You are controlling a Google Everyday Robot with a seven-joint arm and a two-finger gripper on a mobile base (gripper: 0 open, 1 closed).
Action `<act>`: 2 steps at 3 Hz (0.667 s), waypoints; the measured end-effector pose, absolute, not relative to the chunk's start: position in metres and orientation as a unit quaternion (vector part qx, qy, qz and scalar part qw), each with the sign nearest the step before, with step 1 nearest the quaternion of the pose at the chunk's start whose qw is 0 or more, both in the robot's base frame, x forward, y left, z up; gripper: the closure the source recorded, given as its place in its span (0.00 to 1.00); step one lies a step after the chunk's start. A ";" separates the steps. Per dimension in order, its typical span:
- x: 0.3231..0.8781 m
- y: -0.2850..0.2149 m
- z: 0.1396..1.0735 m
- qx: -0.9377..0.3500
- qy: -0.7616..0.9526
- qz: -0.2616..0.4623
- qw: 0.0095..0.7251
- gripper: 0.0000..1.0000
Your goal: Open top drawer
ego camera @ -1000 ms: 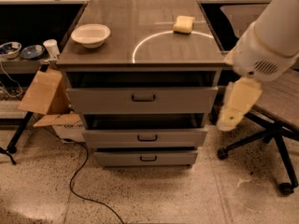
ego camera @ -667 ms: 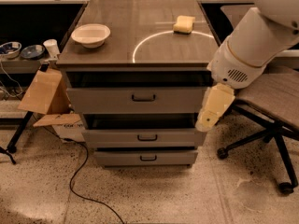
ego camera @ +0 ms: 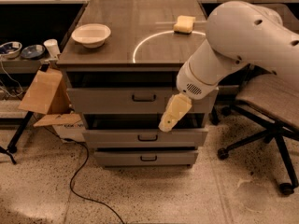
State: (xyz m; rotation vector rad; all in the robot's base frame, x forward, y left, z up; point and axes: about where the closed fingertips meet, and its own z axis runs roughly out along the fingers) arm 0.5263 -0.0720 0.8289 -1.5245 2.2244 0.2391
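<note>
Status for you: by my read, none of the opening was done. The top drawer (ego camera: 107, 101) looked pushed home under the tabletop (ego camera: 117, 55), with none of its inside on show and only a dark slot above its front. The gripper (ego camera: 167, 124) hung off the arm (ego camera: 243, 36) in front of that drawer's right half, angled down, with its tip over the dark gap between the top drawer and the middle drawer (ego camera: 117, 137). The handle (ego camera: 144, 97) sat up from the tip and off toward the bowl (ego camera: 91, 34) side, near but apart, so there was no hold on it. You couldn't tell from this view whether the gripper was spread or pressed together, since it read as one pale wedge. It carried nothing that you could see. I also couldn't say whether it touched the drawer front or just hovered ahead of it. Left to do, as I judged it, was everything: bring the tip up and across to the handle, get it onto the bar, then pull straight out. The bottom drawer (ego camera: 117, 158) was below the gripper and well clear of it. The sponge (ego camera: 184, 24) was above it on the top, and the chair (ego camera: 268, 97) was on its far side from the handle. Neither was in the way of the pull.
</note>
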 end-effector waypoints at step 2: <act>0.524 -0.080 0.831 -0.541 0.806 0.073 0.230 0.00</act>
